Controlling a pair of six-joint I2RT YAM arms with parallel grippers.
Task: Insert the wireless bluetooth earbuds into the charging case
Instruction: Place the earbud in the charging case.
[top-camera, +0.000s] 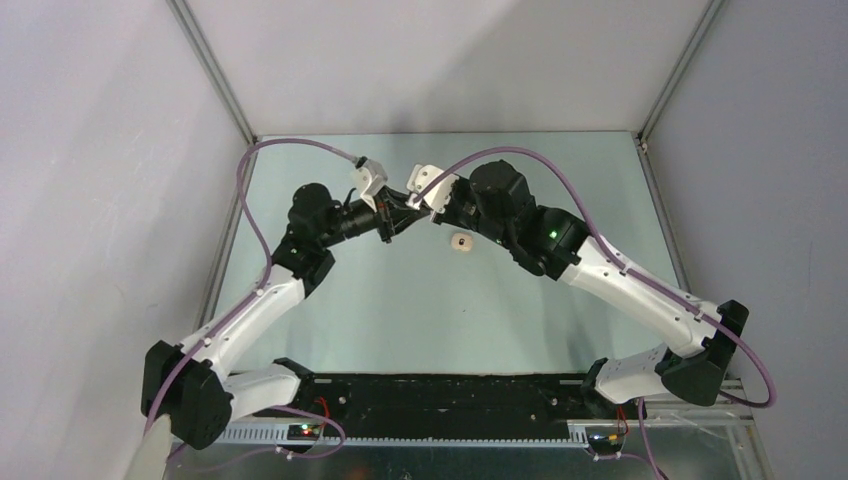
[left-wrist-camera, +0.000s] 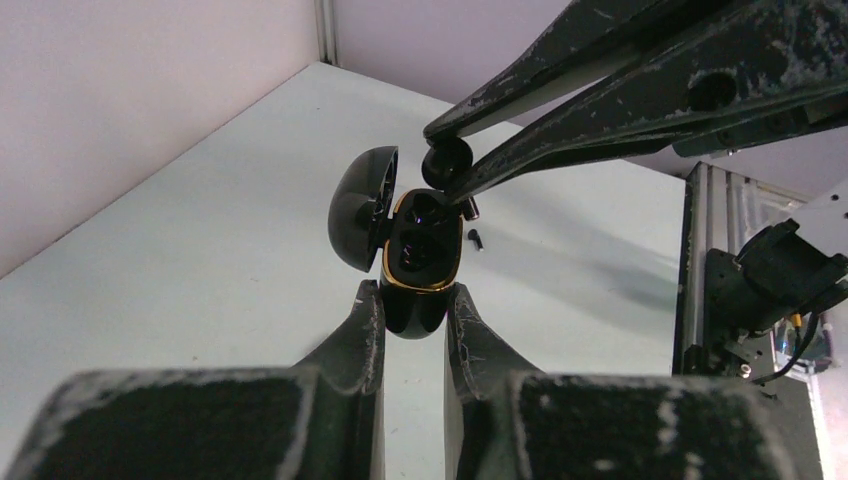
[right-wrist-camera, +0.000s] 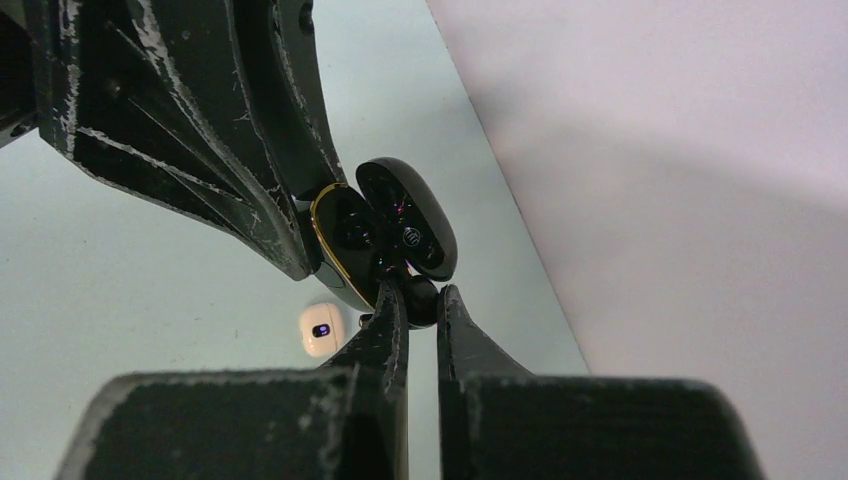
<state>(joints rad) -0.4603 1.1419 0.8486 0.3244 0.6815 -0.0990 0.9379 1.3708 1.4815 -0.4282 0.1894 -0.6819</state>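
Right now a black earbud (left-wrist-camera: 447, 160) is pinched between the fingers of the right gripper (right-wrist-camera: 421, 298), just above the gold-rimmed opening of the black charging case (left-wrist-camera: 420, 270); whether it touches the rim cannot be told. The case's lid (left-wrist-camera: 358, 205) stands swung open to one side. The left gripper (left-wrist-camera: 414, 305) is clamped on the case's lower body, holding it off the table (top-camera: 400, 310). A cream-white charging case lies loose on the table, near both grippers.
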